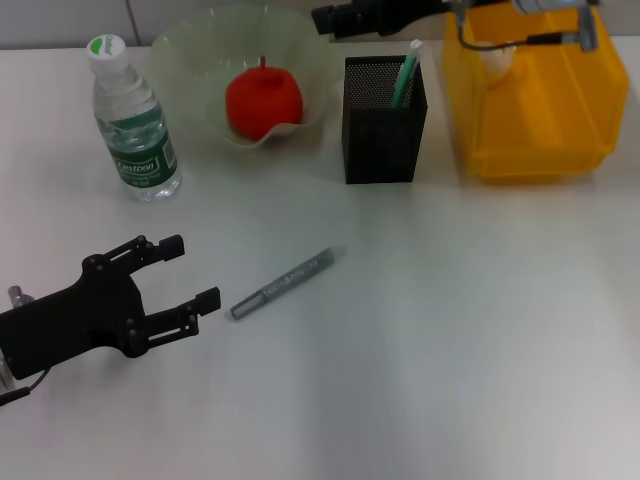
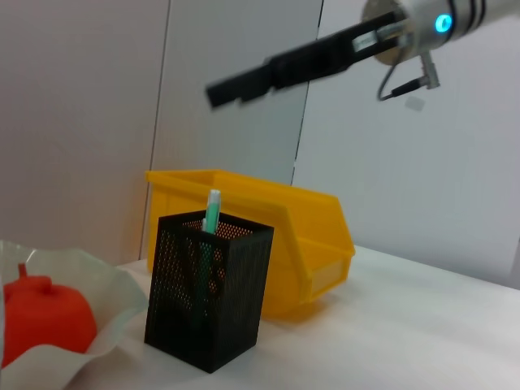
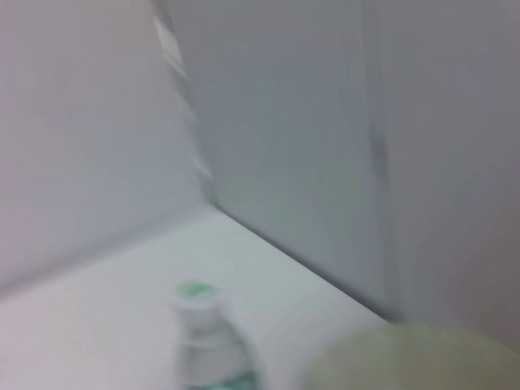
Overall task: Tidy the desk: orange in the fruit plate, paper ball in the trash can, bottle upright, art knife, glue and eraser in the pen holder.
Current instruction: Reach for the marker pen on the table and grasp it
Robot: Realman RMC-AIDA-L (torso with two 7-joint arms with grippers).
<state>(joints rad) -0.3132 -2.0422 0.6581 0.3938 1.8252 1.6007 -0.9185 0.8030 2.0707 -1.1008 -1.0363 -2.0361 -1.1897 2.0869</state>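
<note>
My left gripper (image 1: pixel 193 272) hovered low over the table (image 1: pixel 450 330), fingers apart, near the art knife (image 1: pixel 285 283). Right gripper (image 1: pixel 335 20) hung above the pen holder (image 1: pixel 384 125); finger state undetermined.

Orange (image 2: pixel 45 321) in fruit plate (image 2: pixel 114 313), beside pen holder (image 2: pixel 207 301).

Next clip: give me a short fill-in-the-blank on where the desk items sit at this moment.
1. The orange lies in the ____.
2. The bottle stands ____ beside the fruit plate.
3. The grey art knife lies on the table just ahead of the ____ gripper.
4. A green-tipped stick stands in the black ____.

Missing: fruit plate; upright; left; pen holder
</note>
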